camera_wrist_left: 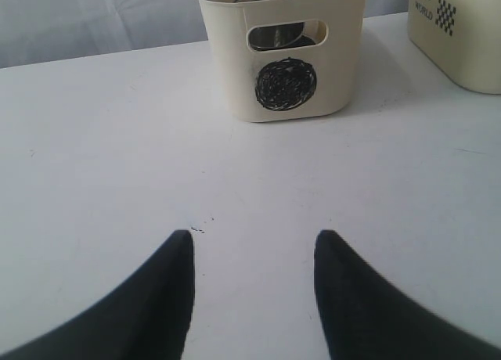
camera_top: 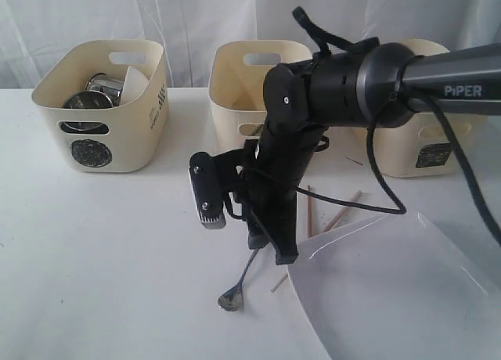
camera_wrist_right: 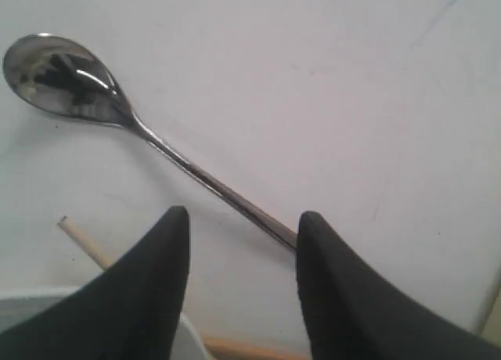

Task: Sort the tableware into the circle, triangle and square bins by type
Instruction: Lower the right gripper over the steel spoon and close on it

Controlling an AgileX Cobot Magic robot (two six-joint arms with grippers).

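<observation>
spoon (camera_wrist_right: 156, 145) lies on the table (camera_wrist_right: 352, 102), handle end lost behind the right gripper (camera_wrist_right: 243, 215), whose jaws stand apart. left gripper (camera_wrist_left: 254, 239) has its jaws apart too, short of the circle bin (camera_wrist_left: 227, 63). arm (camera_top: 352, 82) hides the middle bin's (camera_top: 235, 86) mark; plate (camera_top: 391, 289) runs off frame.

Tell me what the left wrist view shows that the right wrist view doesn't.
Only the left wrist view: the circle bin, steel showing through its handle cut-out, plus the corner of another tub. Only the right wrist view: the spoon, a chopstick and an edge of the plate. Both: white table and one open hand, left hand or right hand.
</observation>
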